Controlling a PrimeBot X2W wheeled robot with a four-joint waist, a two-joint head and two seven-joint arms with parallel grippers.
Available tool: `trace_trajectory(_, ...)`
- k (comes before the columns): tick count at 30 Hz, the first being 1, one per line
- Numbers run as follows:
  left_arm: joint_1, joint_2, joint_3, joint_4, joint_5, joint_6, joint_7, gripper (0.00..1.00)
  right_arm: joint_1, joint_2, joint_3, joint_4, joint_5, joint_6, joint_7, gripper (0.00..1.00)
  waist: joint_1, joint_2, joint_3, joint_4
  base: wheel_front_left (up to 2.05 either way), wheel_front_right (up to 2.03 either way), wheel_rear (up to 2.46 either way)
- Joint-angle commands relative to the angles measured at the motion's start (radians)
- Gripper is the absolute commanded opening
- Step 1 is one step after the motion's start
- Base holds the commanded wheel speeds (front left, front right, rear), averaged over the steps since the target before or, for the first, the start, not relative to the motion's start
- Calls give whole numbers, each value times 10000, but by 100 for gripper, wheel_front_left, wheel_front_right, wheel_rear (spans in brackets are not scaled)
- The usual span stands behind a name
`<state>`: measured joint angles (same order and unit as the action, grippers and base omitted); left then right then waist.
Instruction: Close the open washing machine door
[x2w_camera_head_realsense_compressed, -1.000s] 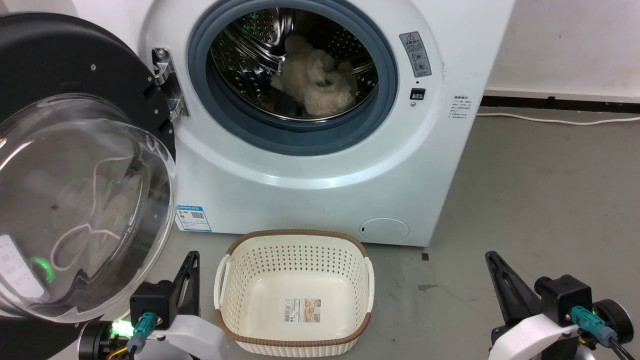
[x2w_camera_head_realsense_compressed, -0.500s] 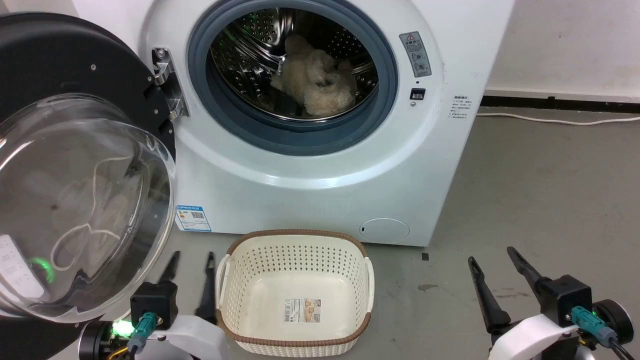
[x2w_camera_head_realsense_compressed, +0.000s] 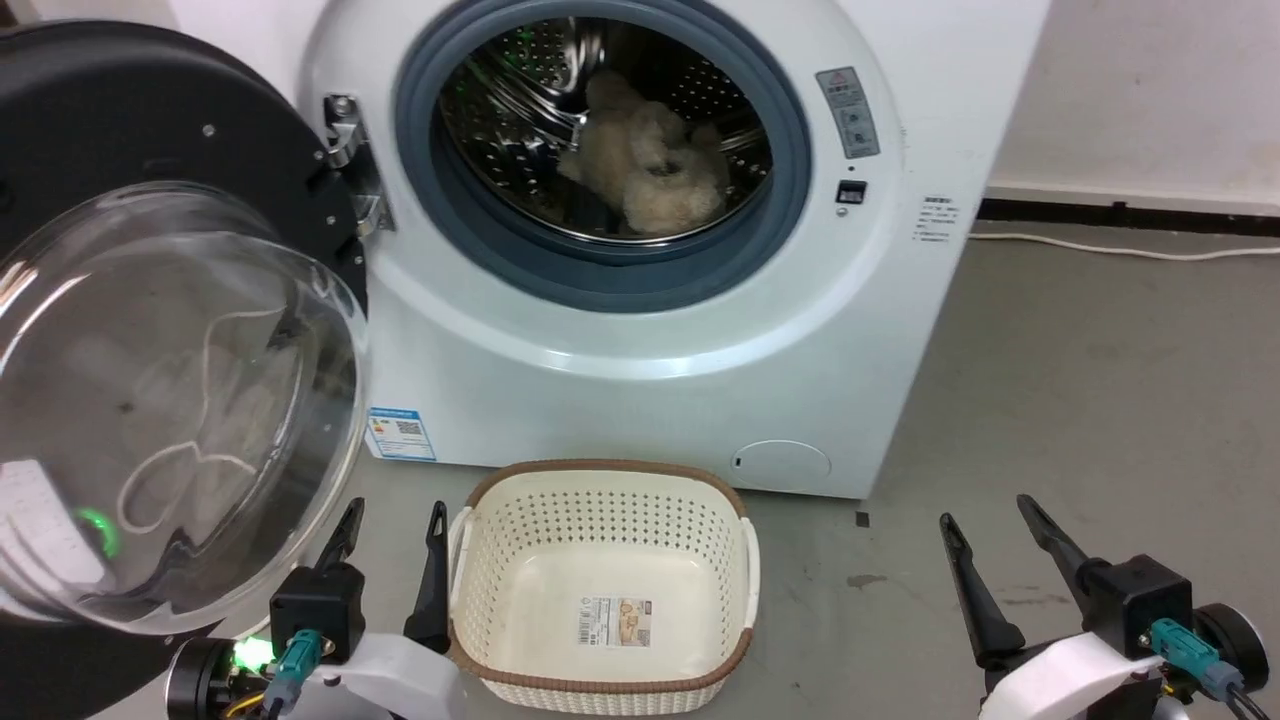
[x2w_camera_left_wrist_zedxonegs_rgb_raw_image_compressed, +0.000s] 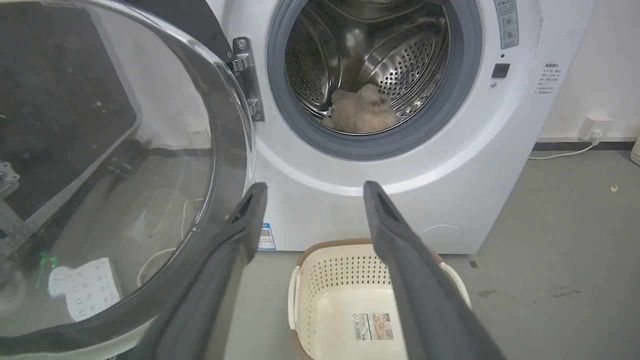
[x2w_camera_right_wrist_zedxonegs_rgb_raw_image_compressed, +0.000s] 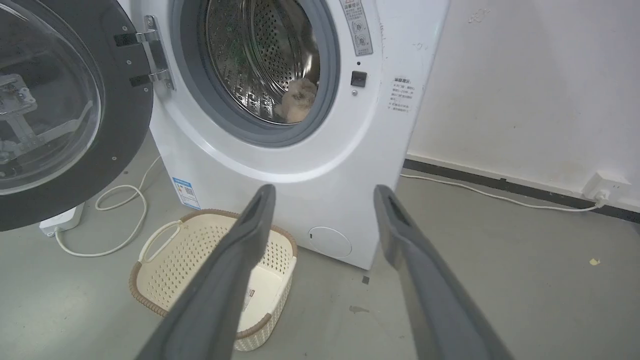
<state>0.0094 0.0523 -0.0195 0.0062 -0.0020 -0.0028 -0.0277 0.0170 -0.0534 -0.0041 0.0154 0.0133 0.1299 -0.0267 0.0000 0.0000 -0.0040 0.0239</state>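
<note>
washing machine door wide open, left pincer spread, right pincer spread, basket between

**A bare laundry corner, more test room than home**

A white front-loading washing machine stood against a plain white wall on a stained grey concrete floor. The washing machine door hung open on the machine's left side in the head view, and a fluffy beige item lay in the steel drum. A perforated cream laundry basket sat on the floor just in front of the machine. Right of the machine, a black skirting strip ran along the wall, and a white cable led to a wall socket. Left of the machine, below the door, lay a white power strip with a loose cord.
</note>
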Motion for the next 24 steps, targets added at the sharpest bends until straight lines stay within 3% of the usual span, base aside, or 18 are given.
trace_trajectory(1,-12,48,-43,9,29,10,-80,100,125,4,-12,26,99,1,-90,100,0,0,-17,69,0,0,0)
trace_trajectory(12,37,190,-230,38,39,19,-310,100,202,7,202,152,211,2,-321,100,0,0,-135,802,0,0,0)
trace_trajectory(24,237,278,-198,-174,-24,307,-560,100,-243,-73,918,591,270,3,-571,100,0,0,-38,1393,0,0,0)
